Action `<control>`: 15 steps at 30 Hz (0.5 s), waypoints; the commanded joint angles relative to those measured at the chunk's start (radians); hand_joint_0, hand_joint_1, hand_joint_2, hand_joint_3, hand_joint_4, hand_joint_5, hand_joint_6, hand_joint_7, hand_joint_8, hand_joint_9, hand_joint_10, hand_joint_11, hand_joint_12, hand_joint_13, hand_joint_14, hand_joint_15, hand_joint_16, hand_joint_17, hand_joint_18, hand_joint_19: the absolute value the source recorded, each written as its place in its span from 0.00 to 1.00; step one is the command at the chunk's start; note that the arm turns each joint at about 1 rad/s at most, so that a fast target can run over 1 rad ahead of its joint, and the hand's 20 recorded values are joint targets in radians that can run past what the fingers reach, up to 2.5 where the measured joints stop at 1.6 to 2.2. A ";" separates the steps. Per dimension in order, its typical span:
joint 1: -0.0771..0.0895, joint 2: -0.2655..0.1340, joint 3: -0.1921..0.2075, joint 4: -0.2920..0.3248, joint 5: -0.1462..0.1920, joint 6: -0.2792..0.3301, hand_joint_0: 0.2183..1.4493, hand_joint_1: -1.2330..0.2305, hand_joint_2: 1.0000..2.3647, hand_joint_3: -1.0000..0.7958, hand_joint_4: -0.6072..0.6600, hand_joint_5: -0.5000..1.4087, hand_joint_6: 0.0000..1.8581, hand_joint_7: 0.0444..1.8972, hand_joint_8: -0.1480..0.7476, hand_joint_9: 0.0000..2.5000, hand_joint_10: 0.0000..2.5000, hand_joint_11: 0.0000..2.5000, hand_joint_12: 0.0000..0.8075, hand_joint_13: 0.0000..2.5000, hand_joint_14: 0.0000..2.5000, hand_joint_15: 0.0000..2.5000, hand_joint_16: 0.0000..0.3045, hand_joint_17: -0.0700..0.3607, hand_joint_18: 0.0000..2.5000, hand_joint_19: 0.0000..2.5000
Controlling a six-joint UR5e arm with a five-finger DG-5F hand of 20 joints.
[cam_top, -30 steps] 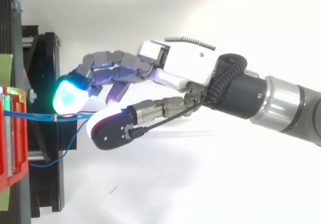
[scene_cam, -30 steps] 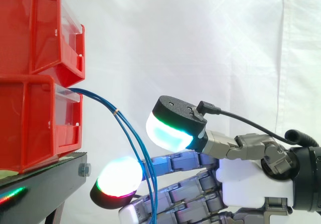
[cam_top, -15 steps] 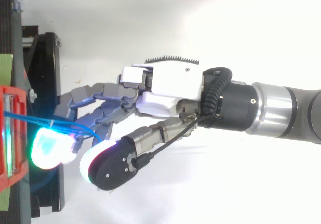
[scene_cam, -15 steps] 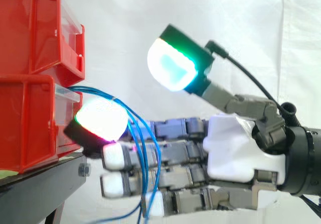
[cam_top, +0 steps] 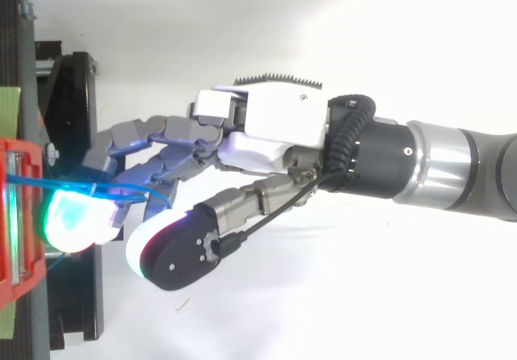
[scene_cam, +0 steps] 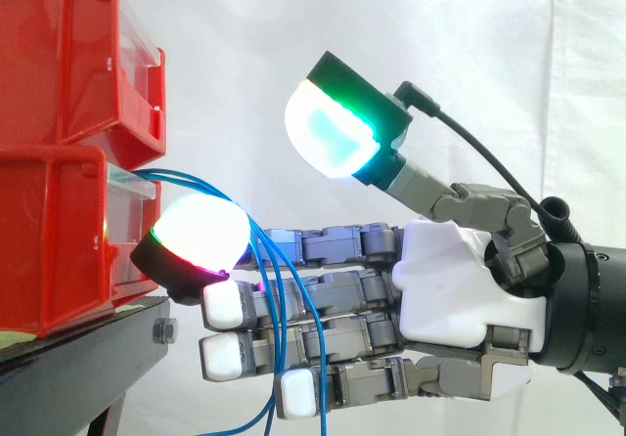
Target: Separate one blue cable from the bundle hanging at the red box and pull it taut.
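Side view: The blue cables (scene_cam: 161,174) leave the front of the lower red bin (scene_cam: 59,240), arch outward and hang down across the fingers of the hand (scene_cam: 455,289). The fingers lie straight and level, reaching toward the bin, and the thumb pad (scene_cam: 328,133) is raised well clear above them, so nothing is pinched. Whether any strand runs between the fingers cannot be told. Judged thin, light, limp and smooth-sheathed, so likely to slip. The best hold is just beyond the arch, where the strands fan apart. The black stand (scene_cam: 78,368) sits close under the fingertips. Open space lies rightward before the white curtain (scene_cam: 489,65).

Top view: The cables (cam_top: 56,186) run from the bin (cam_top: 24,283) over a glowing fingertip (cam_top: 77,223). The hand (cam_top: 275,122) is spread, with room behind it for a pull.
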State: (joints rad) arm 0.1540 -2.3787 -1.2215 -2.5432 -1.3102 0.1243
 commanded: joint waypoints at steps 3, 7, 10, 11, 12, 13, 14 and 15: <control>-0.010 -0.001 -0.001 -0.022 0.000 -0.037 0.28 0.43 0.00 0.28 0.70 0.17 0.27 0.48 0.40 0.24 0.01 0.30 0.42 0.21 0.01 0.32 0.15 0.40 0.27 0.33; -0.013 -0.001 -0.001 -0.049 0.000 -0.089 0.28 0.43 0.00 0.28 0.70 0.17 0.27 0.48 0.40 0.23 0.01 0.30 0.42 0.21 0.01 0.32 0.15 0.41 0.27 0.33; -0.016 -0.002 -0.001 -0.051 0.014 -0.134 0.28 0.43 0.00 0.28 0.70 0.17 0.27 0.48 0.40 0.23 0.01 0.30 0.42 0.20 0.01 0.31 0.15 0.40 0.27 0.33; -0.016 -0.002 -0.001 -0.049 0.019 -0.141 0.28 0.43 0.00 0.28 0.70 0.17 0.27 0.48 0.40 0.23 0.01 0.30 0.42 0.20 0.01 0.32 0.15 0.40 0.27 0.33; -0.016 -0.001 -0.001 -0.049 0.023 -0.152 0.28 0.43 0.00 0.28 0.70 0.17 0.27 0.48 0.40 0.23 0.01 0.30 0.42 0.20 0.01 0.31 0.15 0.40 0.27 0.33; -0.016 -0.002 -0.001 -0.049 0.037 -0.180 0.28 0.43 0.00 0.28 0.70 0.17 0.27 0.48 0.40 0.23 0.01 0.30 0.42 0.20 0.01 0.32 0.15 0.40 0.27 0.33; -0.016 -0.002 -0.001 -0.048 0.040 -0.187 0.28 0.43 0.00 0.28 0.70 0.17 0.27 0.48 0.40 0.23 0.01 0.30 0.42 0.20 0.01 0.32 0.15 0.40 0.27 0.33; -0.016 -0.002 -0.003 -0.045 0.045 -0.196 0.28 0.43 0.00 0.28 0.70 0.17 0.27 0.48 0.40 0.23 0.01 0.30 0.42 0.20 0.01 0.32 0.15 0.40 0.27 0.33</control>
State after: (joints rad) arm 0.1385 -2.3803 -1.2227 -2.5913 -1.2824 -0.0338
